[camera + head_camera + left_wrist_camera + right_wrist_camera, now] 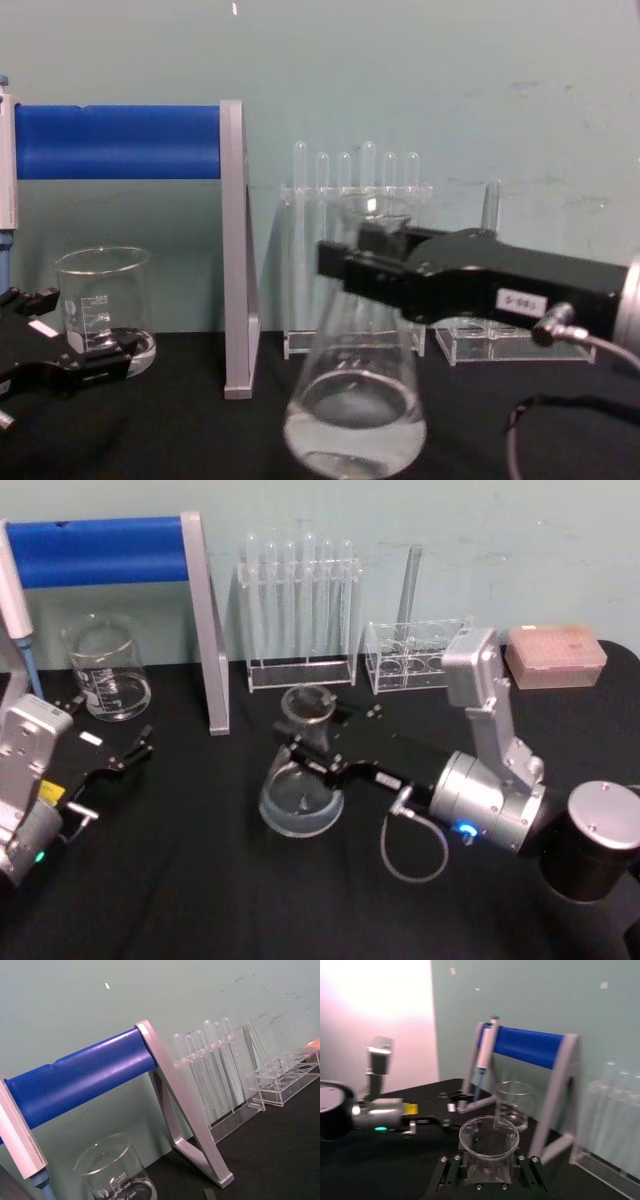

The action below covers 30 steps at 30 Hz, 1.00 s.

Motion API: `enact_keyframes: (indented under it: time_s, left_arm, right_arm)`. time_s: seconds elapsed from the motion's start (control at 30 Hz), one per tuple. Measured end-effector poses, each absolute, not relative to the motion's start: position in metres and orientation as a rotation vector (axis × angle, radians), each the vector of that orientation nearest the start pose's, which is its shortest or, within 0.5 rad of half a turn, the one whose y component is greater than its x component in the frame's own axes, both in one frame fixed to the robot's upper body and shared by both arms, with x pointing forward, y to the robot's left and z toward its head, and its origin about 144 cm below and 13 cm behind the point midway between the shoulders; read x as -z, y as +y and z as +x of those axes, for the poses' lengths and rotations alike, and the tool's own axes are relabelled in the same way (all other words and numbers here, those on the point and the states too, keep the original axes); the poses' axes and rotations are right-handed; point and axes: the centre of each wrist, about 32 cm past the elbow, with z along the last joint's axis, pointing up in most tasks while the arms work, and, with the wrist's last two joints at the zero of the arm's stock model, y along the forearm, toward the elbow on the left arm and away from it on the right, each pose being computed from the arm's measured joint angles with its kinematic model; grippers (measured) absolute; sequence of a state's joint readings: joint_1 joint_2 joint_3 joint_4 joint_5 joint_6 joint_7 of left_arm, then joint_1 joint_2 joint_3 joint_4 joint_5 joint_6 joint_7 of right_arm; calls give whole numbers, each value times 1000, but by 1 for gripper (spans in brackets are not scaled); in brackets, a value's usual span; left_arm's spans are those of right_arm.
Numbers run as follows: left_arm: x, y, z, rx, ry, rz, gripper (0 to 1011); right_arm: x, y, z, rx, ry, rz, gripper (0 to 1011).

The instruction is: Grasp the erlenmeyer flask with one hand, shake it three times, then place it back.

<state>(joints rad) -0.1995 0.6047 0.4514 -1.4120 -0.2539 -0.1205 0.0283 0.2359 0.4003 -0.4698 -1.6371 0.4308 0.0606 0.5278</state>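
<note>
Jaws: right gripper [310, 753] clamps erlenmeyer flask [300, 800] neck, left gripper [112, 778] spread, black table [200, 880], teal wall [470, 530]

Clear glass erlenmeyer flask [300, 802] sits in the black jaws of the right gripper [312, 738], which has a white label. The bench [200, 890] is black. At 11 o'clock is a blue bar [100, 550] on a silver-grey frame [212, 630]. At 10 o'clock is a clear beaker [105, 670] with white marks, and at 2 o'clock a pink box [556, 655].

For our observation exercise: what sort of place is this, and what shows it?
Probably a chemistry lab bench, perhaps staged: a flask gripped at the neck by the right tool, a beaker beyond the idle left tool, and test tubes in a clear rack.
</note>
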Motion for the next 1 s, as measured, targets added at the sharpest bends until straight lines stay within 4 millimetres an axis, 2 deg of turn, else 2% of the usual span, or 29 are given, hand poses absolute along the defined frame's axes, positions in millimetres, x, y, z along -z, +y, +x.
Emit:
enact_keyframes:
  time_s: [0.27,0.53,0.8,1.0]
  left_arm:
    - [-1140,310,489,-1248,-285,304,1001]
    - [-1140,310,489,-1248,-285,304,1001]
    - [-1140,310,489,-1248,-285,304,1001]
    - [-1140,310,489,-1248,-285,305,1001]
  right_arm:
    - [-1203,-186,483,500,-40,-5,449]
    - [-1204,-184,483,492,-41,-8,450]
    - [-1204,-195,492,579,-54,-11,450]
    - [-1205,-214,501,694,-74,-19,450]
